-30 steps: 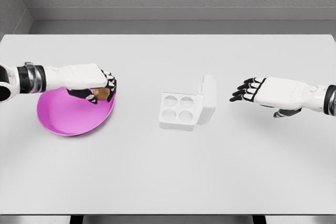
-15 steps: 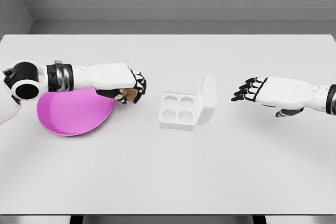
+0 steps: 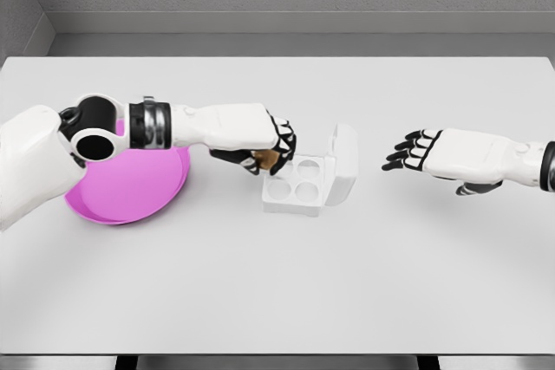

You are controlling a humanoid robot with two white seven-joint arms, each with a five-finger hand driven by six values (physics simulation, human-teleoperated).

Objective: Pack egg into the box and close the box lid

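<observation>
The left hand [image 3: 260, 138] reaches across the white bench [image 3: 277, 283] with its fingers [image 3: 284, 138] curled around a brown egg [image 3: 265, 160], which peeks out just beneath the fingertips. The egg hangs right over the rear-left cup of the white box [image 3: 297, 183], at or just above its rim; whether it touches the box cannot be told. The box holds four round cups, and its lid [image 3: 345, 162] stands raised on the side away from those fingers. Behind the left forearm, a pink bowl [image 3: 130, 192] sits on the bench, partly hidden by the arm. The right hand [image 3: 442, 152] hovers beyond the lid, fingers [image 3: 403, 152] spread loose, holding nothing, pointing toward the box but well apart from it.
</observation>
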